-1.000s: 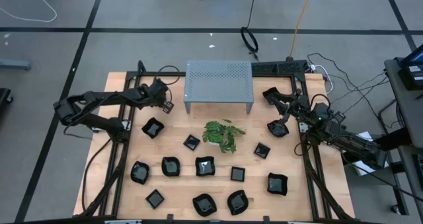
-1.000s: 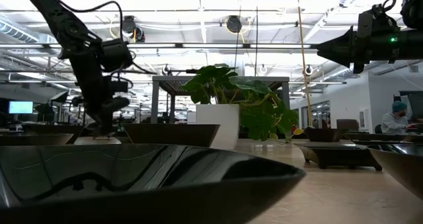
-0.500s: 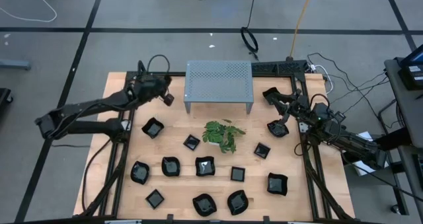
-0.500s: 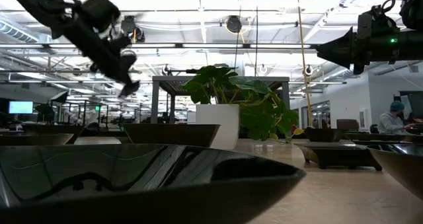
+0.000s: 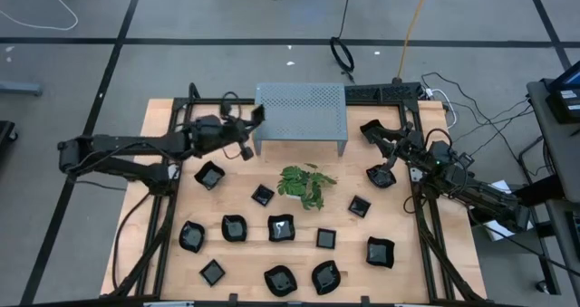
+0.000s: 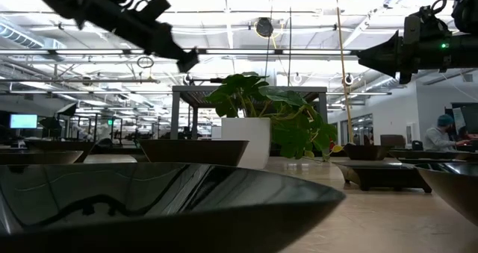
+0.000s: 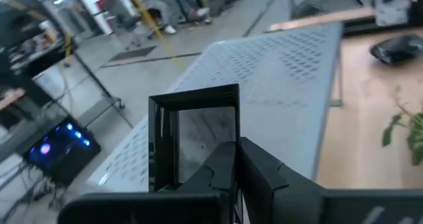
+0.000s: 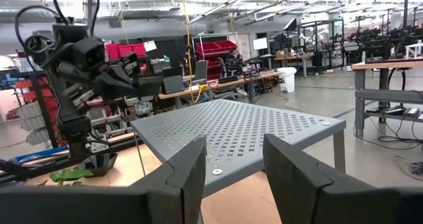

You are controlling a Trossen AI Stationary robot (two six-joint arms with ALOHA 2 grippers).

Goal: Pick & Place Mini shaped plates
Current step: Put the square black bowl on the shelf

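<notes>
My left gripper is shut on a small square black plate, held in the air at the left end of the grey perforated stand. The plate also shows in the left wrist view and the low view. Several other black mini plates lie flat on the wooden table, such as one below the left arm. My right gripper is open and empty at the stand's right end, its fingers apart, above another plate. My left gripper pinches the square plate by its near rim between its two fingers. The fingers come roughly level from the table's left side. The plate is lifted clear, tipped up on edge beyond the fingertips, its hollow face toward the wrist camera.
A green leafy plant stands in a white pot at the table's middle, in front of the stand. Black frame rails run along both table sides. Cables lie at the far right corner. Bare wood shows under and beside the stand.
My left gripper has risen from near the table and gone toward the table's right, up to the stand's left end, turning from pointing down to roughly level. The square plate has gone with it, lifted clear of the table.
</notes>
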